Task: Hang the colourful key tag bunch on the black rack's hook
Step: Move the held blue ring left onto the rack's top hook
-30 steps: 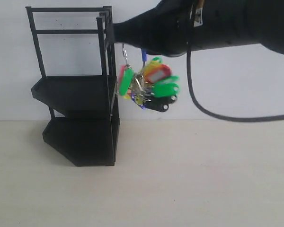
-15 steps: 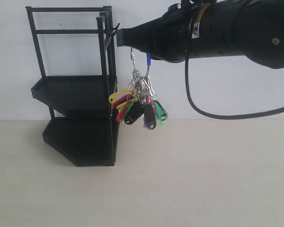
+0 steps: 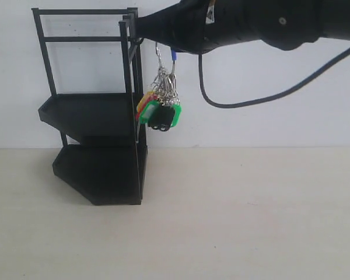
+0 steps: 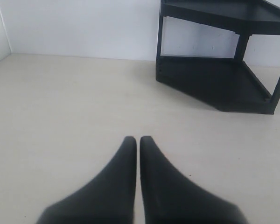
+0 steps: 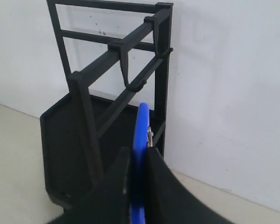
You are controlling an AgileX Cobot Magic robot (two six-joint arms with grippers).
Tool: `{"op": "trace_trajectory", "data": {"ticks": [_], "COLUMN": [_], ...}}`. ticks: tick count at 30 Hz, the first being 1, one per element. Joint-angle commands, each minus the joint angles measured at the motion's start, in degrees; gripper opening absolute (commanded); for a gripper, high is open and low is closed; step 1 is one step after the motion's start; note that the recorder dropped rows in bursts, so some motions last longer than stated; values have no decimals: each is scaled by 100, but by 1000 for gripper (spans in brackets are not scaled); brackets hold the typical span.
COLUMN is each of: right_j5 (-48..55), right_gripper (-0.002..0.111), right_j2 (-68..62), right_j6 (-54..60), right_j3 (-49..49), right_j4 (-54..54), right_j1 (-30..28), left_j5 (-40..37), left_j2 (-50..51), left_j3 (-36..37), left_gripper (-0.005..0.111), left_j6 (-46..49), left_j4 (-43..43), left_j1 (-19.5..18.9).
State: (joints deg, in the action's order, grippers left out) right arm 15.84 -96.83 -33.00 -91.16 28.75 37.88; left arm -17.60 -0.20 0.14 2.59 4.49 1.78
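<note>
White wall (image 3: pixel 291 122) — right fingers (image 5: pixel 113 191) pinch key bunch (image 3: pixel 160 114) beside black rack (image 3: pixel 96 169); left fingers (image 4: pixel 119 182) closed.

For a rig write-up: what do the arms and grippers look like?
The left gripper and right gripper have matte black fingers tapering to narrow tips. The right arm is bulky, rounded and black, with a small pale label and a looping black cable.
</note>
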Motion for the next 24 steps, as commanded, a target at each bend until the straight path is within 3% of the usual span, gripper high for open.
{"op": "trace_trajectory", "data": {"ticks": [1,8,24], "right_j5": [53,233,-139], "right_gripper": [0,0,0], "right_j2": [-217,-572,-855], "right_j6": [61,61,48], "right_j3": [-478,-786,-1089], "right_j4": [273,941,1070], "right_j1": [-26,-16,-5], "left_j5": [64,64,64], "left_j2": [20,20,20], "left_j3": [-14,-14,-14], "left_gripper": [4,4,4], "left_j6": [2,2,2], "left_j4": [11,11,11], "left_j1": [-19,-19,-19]}}
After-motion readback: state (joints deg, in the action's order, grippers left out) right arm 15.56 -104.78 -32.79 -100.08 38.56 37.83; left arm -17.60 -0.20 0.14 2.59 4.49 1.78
